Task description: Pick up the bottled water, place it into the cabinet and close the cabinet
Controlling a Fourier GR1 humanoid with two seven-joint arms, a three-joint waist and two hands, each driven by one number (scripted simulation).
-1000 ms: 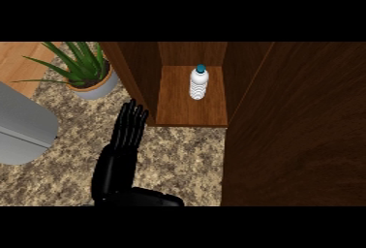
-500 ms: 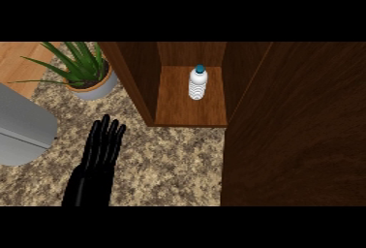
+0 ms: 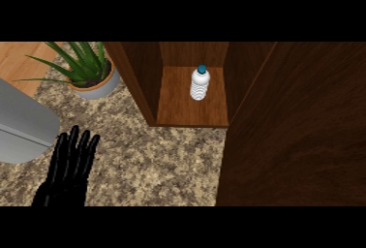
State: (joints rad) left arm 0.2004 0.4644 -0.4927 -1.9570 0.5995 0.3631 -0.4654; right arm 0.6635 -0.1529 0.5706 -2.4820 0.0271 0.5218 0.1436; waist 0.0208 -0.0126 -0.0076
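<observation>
Bottled water [image 3: 201, 83] upright in cabinet [image 3: 191, 109]; label unreadable; left hand [image 3: 70, 167] open

The bottle [image 3: 201, 86] is clear-white with ribbed pale bands and a teal cap. It stands in a cabinet [image 3: 191, 107] of warm reddish-brown wood with a faint grain; the cabinet's door [image 3: 297, 131] is a darker brown. The surface [image 3: 157, 160] is speckled granite in beige, tan and dark brown flecks. The plant [image 3: 80, 63] has green spiky leaves in a light grey pot [image 3: 100, 88]. A plain grey appliance [image 3: 22, 123] sits at the left. The robot hand [image 3: 70, 167] is black. A strip of light orange wood [image 3: 22, 60] shows top left.
</observation>
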